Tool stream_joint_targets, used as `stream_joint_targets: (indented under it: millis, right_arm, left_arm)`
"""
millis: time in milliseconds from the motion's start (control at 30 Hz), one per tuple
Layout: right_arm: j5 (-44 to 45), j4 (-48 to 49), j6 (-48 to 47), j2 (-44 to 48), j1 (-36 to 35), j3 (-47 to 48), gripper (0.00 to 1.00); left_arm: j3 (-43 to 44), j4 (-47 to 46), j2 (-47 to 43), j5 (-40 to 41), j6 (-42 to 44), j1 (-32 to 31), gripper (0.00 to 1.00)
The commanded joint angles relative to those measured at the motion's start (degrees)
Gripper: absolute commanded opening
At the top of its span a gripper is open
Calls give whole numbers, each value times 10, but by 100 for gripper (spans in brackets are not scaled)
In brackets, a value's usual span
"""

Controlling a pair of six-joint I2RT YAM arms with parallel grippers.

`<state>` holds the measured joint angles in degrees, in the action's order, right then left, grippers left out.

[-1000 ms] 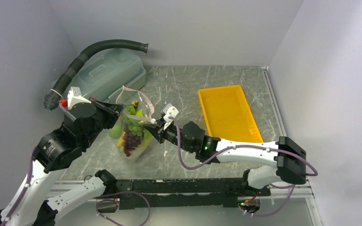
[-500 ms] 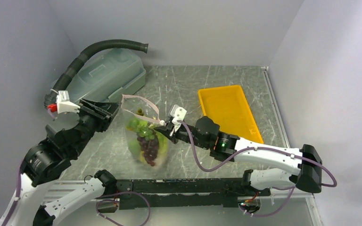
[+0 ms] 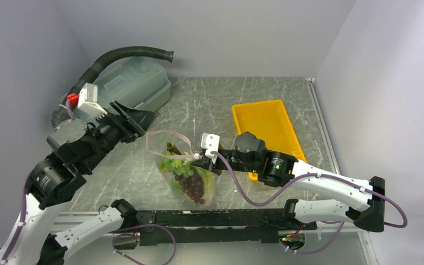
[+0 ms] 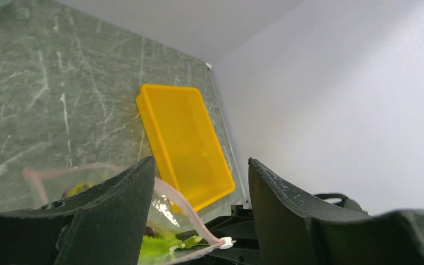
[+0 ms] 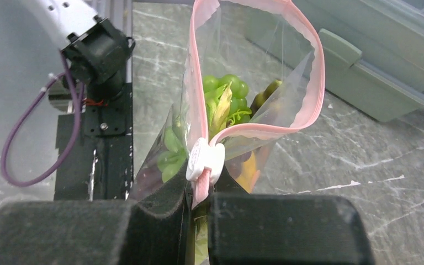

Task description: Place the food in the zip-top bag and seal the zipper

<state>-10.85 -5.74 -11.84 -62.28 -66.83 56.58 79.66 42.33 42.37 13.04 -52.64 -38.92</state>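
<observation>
Our right pincer (image 5: 199, 190) pinches the pale pink zipper strip (image 5: 189, 94) of the clear, floppy, food-filled plastic bag (image 3: 190, 185) hanging above the tabletop (image 3: 226, 105). Our left pincer (image 3: 138, 118) gapes empty. Limp, bottom-heavy: we'd take the strip's far end.

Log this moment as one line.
zip-top bag: food inside, zipper unsealed | left gripper: open, empty | right gripper: shut on zipper end

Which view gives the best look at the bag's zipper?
Right wrist: the zipper fills the frame as an open pink loop, pinched between the right fingers just below its white slider. Top external shows only a small loop; left wrist shows a partial, blurred stretch.
</observation>
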Motion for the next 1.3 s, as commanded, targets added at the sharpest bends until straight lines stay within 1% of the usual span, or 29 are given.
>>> stream_joint_targets:
  millis: [0,133,300,400,567,733,833,1033,1100,1167,1267]
  right_arm:
    - [-57,12,-38,40,2,46,0]
    - [-81,-15,-62,51,2,54,0]
    - [-122,-74,-82,51,2,86,0]
    - [-148,-116,-86,44,2,114,0]
    - [-157,-155,-81,42,2,139,0]
    - [-163,-180,-65,40,3,160,0]
    - [-168,-195,-56,34,2,176,0]
    - [-187,-213,-40,25,2,199,0]
    - [-192,-223,-38,20,2,209,0]
    - [-199,-239,-34,12,2,222,0]
    - [-208,-256,-24,2,2,238,0]
  left_arm:
    - [43,-37,40,-115,107,2,66]
    - [53,-49,70,-203,153,2,62]
    - [77,-33,111,-359,234,2,58]
    - [83,-17,130,-435,275,2,57]
    - [79,16,141,-526,327,2,55]
    - [69,48,134,-572,365,2,54]
    - [62,58,132,-590,379,2,50]
    - [46,72,139,-599,399,2,42]
    - [41,65,137,-607,399,2,45]
    - [35,56,135,-616,400,2,52]
    - [27,45,133,-646,405,2,59]
